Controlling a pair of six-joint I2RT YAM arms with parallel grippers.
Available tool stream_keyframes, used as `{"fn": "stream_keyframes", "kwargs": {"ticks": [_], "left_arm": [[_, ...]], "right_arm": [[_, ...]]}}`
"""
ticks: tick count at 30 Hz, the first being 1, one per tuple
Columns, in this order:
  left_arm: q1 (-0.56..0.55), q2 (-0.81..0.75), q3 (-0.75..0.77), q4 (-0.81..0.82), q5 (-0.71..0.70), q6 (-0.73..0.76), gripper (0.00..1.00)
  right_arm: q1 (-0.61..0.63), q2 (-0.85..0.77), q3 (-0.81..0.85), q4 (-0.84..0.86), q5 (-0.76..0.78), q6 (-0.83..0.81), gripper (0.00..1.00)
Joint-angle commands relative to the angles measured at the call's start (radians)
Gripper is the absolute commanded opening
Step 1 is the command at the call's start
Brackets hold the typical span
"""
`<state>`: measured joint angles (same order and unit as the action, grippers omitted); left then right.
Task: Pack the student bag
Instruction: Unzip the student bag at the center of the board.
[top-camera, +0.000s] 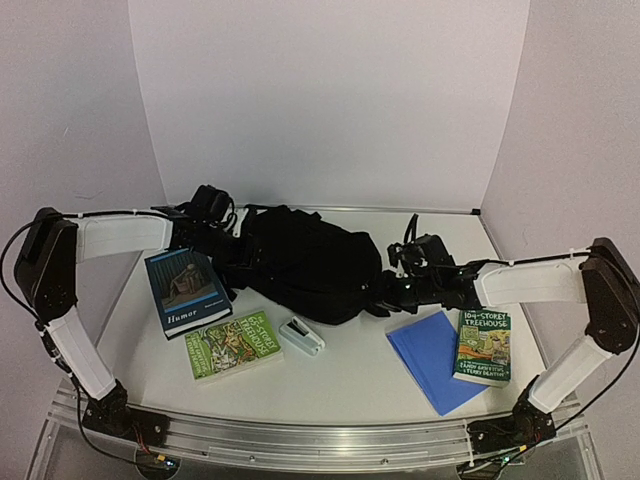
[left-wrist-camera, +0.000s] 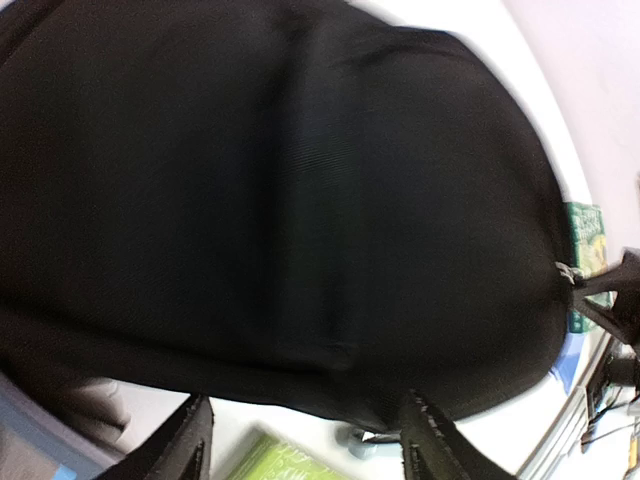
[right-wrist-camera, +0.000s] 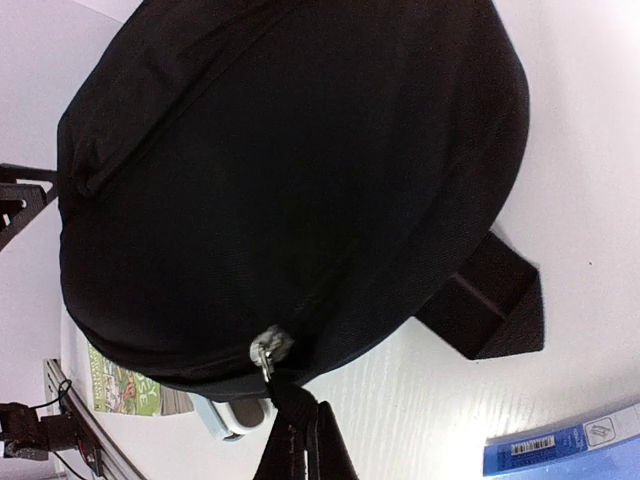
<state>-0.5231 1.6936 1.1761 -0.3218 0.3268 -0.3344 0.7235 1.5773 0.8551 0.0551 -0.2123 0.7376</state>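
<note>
The student bag (top-camera: 305, 262), a large black fabric backpack, lies on its side at the middle of the table. My left gripper (top-camera: 230, 258) is at the bag's left end. In the left wrist view it (left-wrist-camera: 305, 435) stands open, its fingers (left-wrist-camera: 190, 445) just short of the bag's fabric (left-wrist-camera: 280, 200), with nothing between them. My right gripper (top-camera: 380, 298) is at the bag's right end. In the right wrist view it (right-wrist-camera: 305, 425) is shut on the black zip pull hanging from the metal zip slider (right-wrist-camera: 268, 350) on the bag (right-wrist-camera: 290, 170).
On the table lie a dark "Humor" book (top-camera: 183, 290), a green book (top-camera: 232, 345), a small white and pale-blue object (top-camera: 302, 337), a blue folder (top-camera: 430, 358) and a "104-Storey Treehouse" book (top-camera: 483, 345). A bag strap (right-wrist-camera: 495, 300) sticks out towards the right. White walls enclose the table.
</note>
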Motion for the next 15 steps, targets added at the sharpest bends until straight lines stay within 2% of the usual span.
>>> {"fn": "stream_keyframes", "kwargs": {"ticks": [1,6,15], "left_arm": [[-0.156,-0.039,0.11,0.069,-0.029,0.161,0.67],[-0.258,0.03,0.099,0.203,0.085,0.173,0.72],[-0.346,0.188,0.203,0.206,0.038,0.165,0.74]], "right_arm": [[-0.005,-0.076,-0.012,-0.015,-0.03,-0.037,0.0],[-0.006,-0.092,-0.028,-0.002,-0.038,-0.018,0.0],[-0.005,-0.099,-0.045,0.021,-0.059,-0.007,0.0]]}}
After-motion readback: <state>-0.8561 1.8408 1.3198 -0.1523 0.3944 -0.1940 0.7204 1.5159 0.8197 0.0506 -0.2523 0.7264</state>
